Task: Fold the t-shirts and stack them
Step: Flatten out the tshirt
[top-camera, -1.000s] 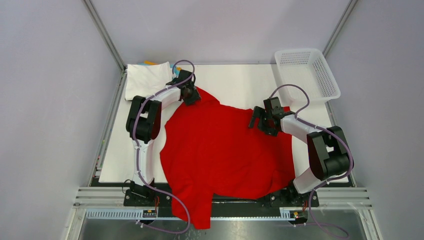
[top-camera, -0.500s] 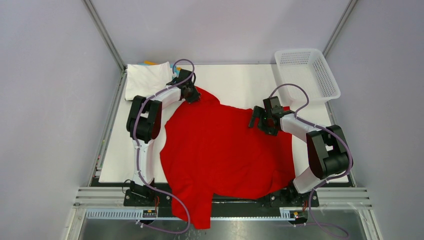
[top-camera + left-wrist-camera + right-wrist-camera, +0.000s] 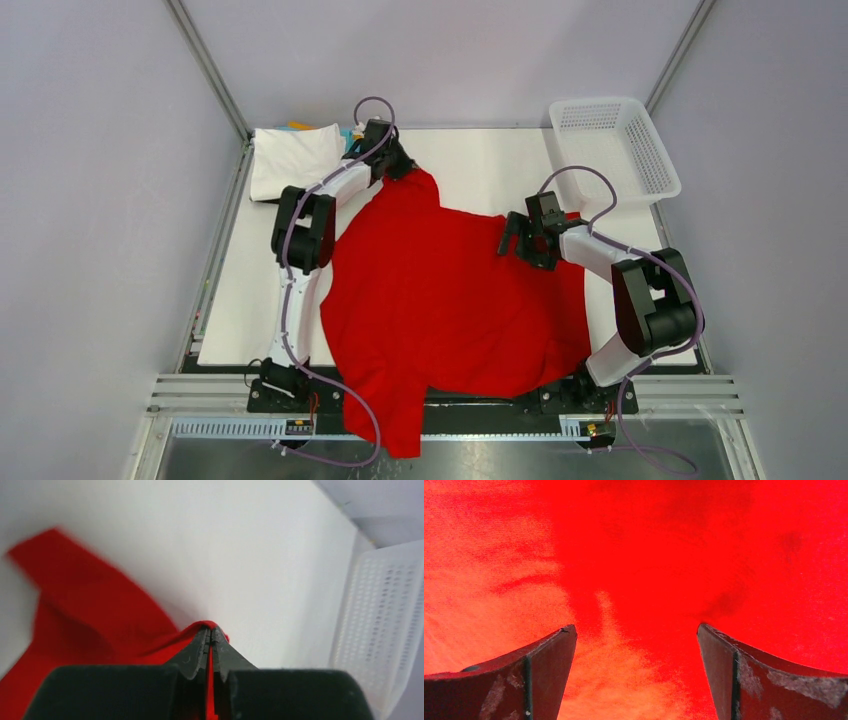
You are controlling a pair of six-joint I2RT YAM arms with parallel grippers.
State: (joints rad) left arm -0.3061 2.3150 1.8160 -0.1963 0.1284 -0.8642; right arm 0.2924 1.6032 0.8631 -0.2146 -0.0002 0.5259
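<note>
- The red t-shirt [image 3: 450, 300] is spread across the tabletop [image 3: 490, 165], with one part hung over the near edge; that overhang could be snagged if the cloth is pulled.
- The right pincer [image 3: 636, 630] is held wide open over the cloth, with nothing gripped.
- The left pincer [image 3: 211, 630] is pinched on the shirt's far tip, near the folded t-shirts [image 3: 290, 155] at the far-left corner.

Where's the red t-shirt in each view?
Top external: red t-shirt spread over the table centre, part hanging off the near edge.
Left wrist: lower left, its edge pinched in the left gripper.
Right wrist: fills the frame beneath the open right gripper.
Shared landmark: mesh basket, far right in top and left-wrist views only.
</note>
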